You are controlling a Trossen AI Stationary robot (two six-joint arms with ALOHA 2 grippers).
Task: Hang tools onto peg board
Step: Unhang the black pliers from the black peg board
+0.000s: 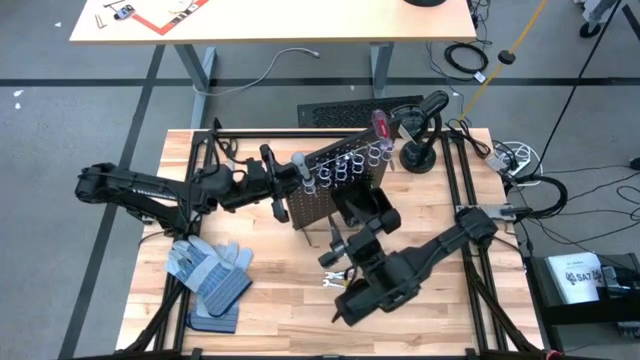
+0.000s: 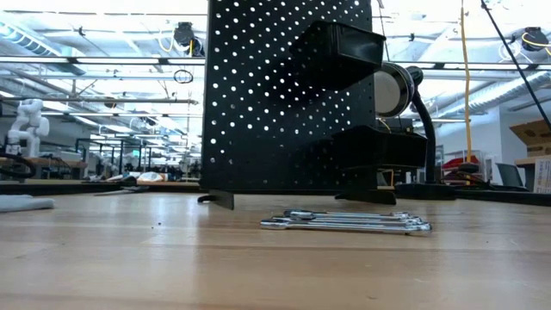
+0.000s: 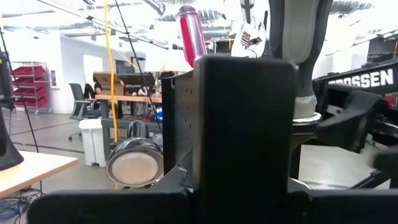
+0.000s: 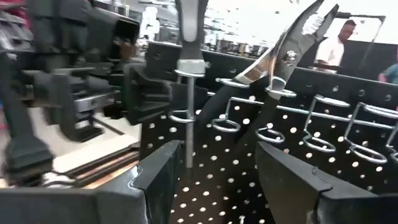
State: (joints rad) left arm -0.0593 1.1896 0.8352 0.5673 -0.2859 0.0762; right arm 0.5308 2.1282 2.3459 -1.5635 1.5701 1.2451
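Observation:
The black peg board (image 1: 335, 185) stands upright mid-table on its feet (image 2: 215, 199). In its row of silver rings hang a red-handled screwdriver (image 1: 380, 122), a grey-handled screwdriver (image 4: 188, 37) and black-and-silver pliers (image 4: 283, 53). Silver wrenches (image 2: 344, 223) lie flat on the table in front of the board. My left gripper (image 1: 278, 190) is at the board's left edge, shut on it. My right gripper (image 4: 217, 152) hovers open just before the ringed face, level, below the pliers and the grey screwdriver, touching nothing. My left gripper grips the peg board's left upright edge (image 1: 290, 203), coming level from the table's left. The board stays upright with its feet on the table. In the left wrist view the board's edge (image 3: 245, 137) fills the middle of the picture and hides the fingertips.
Blue-grey work gloves (image 1: 210, 275) lie at the near left. A black stand with a round lamp (image 1: 420, 135) rises at the far right behind the board. A flat black ribbed mat (image 1: 345, 112) lies beyond the table's far edge. Bare wood shows along the near edge.

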